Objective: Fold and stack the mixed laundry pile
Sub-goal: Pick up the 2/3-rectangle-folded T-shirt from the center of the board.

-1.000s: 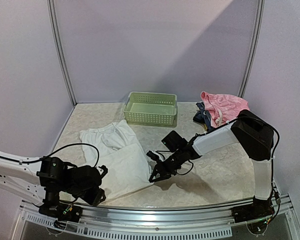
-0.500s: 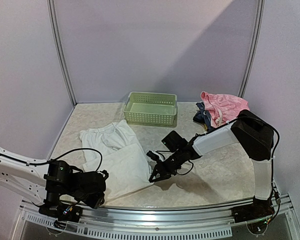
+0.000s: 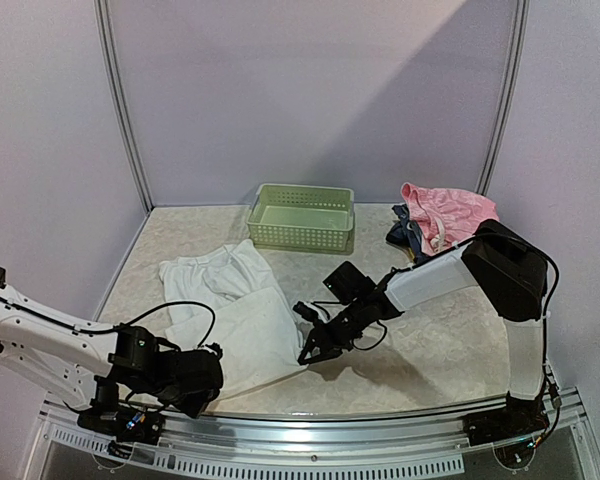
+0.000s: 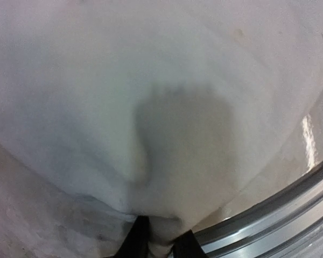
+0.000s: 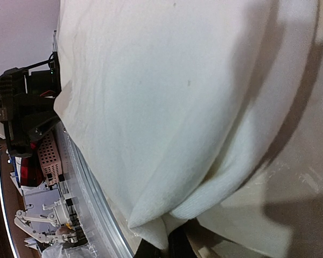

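the white garment point(image 3: 242, 320) lies spread on the surface point(image 3: 430, 340) on the near side of the green basket point(image 3: 300, 240), left claw point(image 3: 212, 385) pinched narrow on its near hem, right claw point(image 3: 306, 351) clamped on its right edge, pink piece point(image 3: 450, 212) right of the basket.

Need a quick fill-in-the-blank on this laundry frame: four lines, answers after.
1. The right gripper is shut on the near ___ corner of the white garment.
2. The left gripper pinches that garment's near ___ corner.
3. The pink garment lies at the table's back ___ corner.
4. The lattice basket is pale ___.

Answers: right, left, right, green.
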You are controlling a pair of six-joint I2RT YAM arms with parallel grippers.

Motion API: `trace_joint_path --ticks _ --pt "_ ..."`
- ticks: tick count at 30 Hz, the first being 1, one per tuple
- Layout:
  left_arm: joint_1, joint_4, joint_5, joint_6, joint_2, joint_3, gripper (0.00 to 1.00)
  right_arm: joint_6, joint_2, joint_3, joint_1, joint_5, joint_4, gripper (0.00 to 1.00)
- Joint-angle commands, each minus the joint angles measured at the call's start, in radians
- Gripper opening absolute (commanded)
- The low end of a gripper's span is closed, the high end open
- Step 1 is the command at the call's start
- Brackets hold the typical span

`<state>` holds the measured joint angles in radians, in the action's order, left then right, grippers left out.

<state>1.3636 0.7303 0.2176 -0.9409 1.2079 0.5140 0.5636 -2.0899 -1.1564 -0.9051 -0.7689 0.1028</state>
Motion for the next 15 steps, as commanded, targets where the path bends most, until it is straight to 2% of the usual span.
trace_joint_path --ticks 1,6,15 --pt "0.014 -0.019 -0.016 0.008 0.038 -0.01 0.0 -0.01 -0.011 0.035 -0.011 0.107 0.062 0.0" --pt "0.015 -0.013 -0.032 0.04 0.035 0.026 0.0 -0.024 0.022 0.03 -0.011 0.132 0.109 0.0" --pt "0.037 0.104 -0.035 0.1 0.005 0.16 0.0 -0.062 0.144 0.039 -0.01 0.207 0.264 0.0"
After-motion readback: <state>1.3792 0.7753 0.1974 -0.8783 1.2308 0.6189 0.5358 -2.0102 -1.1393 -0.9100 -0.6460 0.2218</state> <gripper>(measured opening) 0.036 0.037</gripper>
